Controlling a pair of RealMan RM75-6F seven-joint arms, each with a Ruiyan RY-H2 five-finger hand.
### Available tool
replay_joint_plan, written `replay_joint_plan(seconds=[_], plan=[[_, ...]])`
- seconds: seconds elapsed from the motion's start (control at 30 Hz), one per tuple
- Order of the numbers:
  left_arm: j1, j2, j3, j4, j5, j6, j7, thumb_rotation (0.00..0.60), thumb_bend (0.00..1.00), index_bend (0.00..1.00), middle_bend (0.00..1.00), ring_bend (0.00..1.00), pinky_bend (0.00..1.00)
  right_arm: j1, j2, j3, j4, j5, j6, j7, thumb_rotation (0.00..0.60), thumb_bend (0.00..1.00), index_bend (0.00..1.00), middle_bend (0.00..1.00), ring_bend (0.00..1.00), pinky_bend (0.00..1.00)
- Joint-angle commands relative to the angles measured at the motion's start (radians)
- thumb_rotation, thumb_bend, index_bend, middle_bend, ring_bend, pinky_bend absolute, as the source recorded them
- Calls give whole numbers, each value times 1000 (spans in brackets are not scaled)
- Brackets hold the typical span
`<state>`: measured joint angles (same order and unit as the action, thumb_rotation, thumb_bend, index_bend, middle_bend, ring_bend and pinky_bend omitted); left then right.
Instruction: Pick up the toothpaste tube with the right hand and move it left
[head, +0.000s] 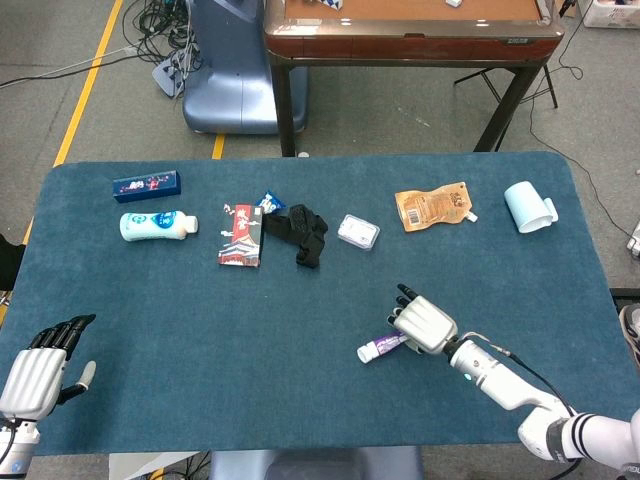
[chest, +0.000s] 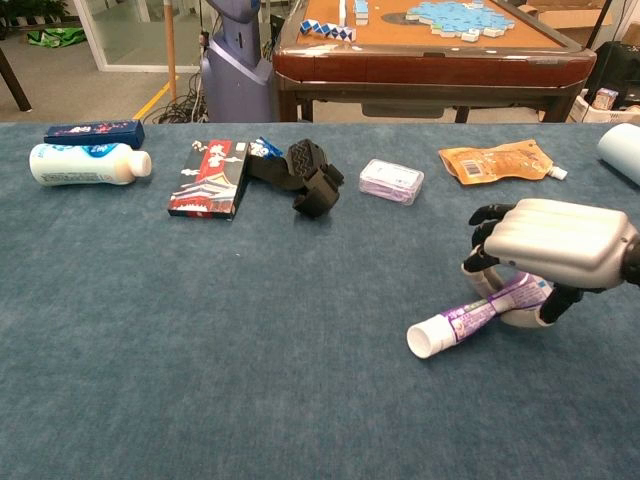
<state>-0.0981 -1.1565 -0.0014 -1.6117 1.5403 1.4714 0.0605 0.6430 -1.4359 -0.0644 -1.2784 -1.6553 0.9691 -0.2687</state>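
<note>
The toothpaste tube (head: 384, 346) (chest: 475, 312) is white and purple and lies on the blue table (head: 200, 320) at the front right, its white cap pointing left. My right hand (head: 424, 324) (chest: 553, 244) arches over the tube's tail end. Its fingers curl down on the far side and its thumb sits against the near side, gripping the tail. The cap end looks to be resting on the cloth. My left hand (head: 36, 362) hovers at the table's front left corner with its fingers apart and nothing in it; only the head view shows it.
Along the back of the table lie a blue box (head: 146, 184), a white bottle (head: 158, 225), a red box (head: 240, 236), a black strap-like item (head: 300, 232), a small clear case (head: 358, 232), an orange pouch (head: 432, 206) and a pale blue cup (head: 528, 207).
</note>
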Motion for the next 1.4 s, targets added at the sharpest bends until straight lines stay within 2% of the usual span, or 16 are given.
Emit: replay_joint_plan(seconds=[0.03, 0.27, 0.33, 0.4, 0.67, 1.07, 1.4], plan=[[-1, 1, -1, -1, 0, -1, 1, 600, 376, 116, 163, 171, 182, -18, 23, 8, 5, 24, 13, -7, 600, 388, 540, 531, 296, 107], [-10, -6, -2, -2, 5, -11, 5, 600, 376, 116, 163, 171, 182, -40, 73, 4, -32, 64, 1, -36, 600, 388, 539, 519, 300, 107], [-11, -8, -3, -3, 7, -10, 6, 600, 376, 116, 163, 171, 181, -39, 82, 3, -56, 70, -9, -53, 600, 388, 516, 485, 301, 107], [-10, -8, -3, -5, 8, -7, 7, 600, 375, 116, 163, 171, 181, -38, 84, 4, -77, 70, -12, -69, 600, 388, 452, 441, 291, 107], [2, 5, 1, -11, 6, 7, 5, 600, 376, 116, 163, 171, 180, -31, 68, 9, -107, 88, -41, -115, 600, 388, 355, 404, 272, 107], [8, 6, 4, -9, 9, 12, -2, 600, 376, 116, 163, 169, 180, -32, 54, 3, -86, 89, -47, -132, 600, 390, 358, 420, 272, 107], [9, 4, 5, -4, 14, 12, -5, 600, 376, 116, 163, 167, 180, -39, 47, -2, -67, 103, -58, -153, 600, 398, 441, 468, 280, 107]])
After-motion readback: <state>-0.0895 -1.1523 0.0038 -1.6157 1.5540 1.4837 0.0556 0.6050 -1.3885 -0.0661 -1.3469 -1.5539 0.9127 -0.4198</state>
